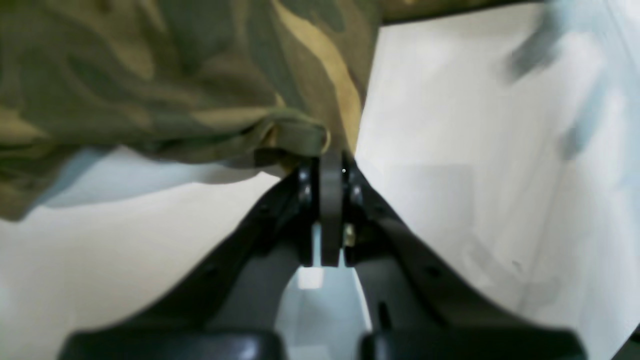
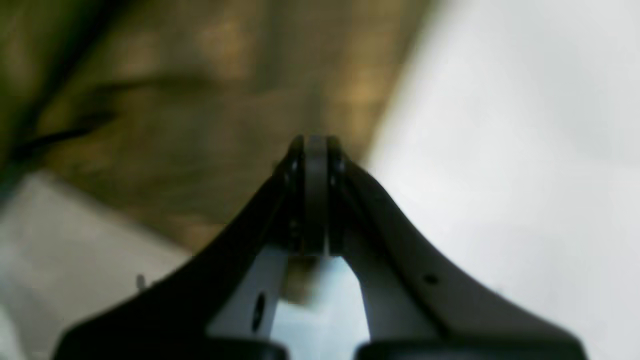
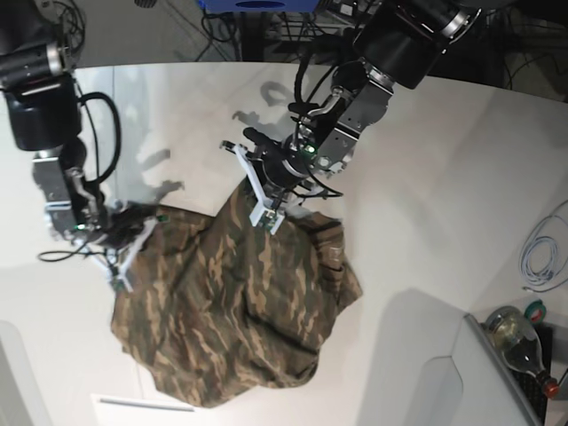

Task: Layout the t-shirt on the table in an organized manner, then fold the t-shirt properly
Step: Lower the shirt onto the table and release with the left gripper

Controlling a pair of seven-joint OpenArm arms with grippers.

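T-shirt (image 3: 235, 302) bunched on the table (image 3: 444, 177), both grippers down at its far edge; body lies toward near edge. Left gripper (image 3: 266, 211) shut at the cloth's edge; right gripper (image 3: 120, 275) clenched on cloth at the edge.

T-shirt (image 3: 235, 302) lies bunched on the table (image 3: 444, 177), lower centre of frame; bottle (image 3: 519, 342) at lower right corner; cable (image 3: 537, 253) at right edge above it.
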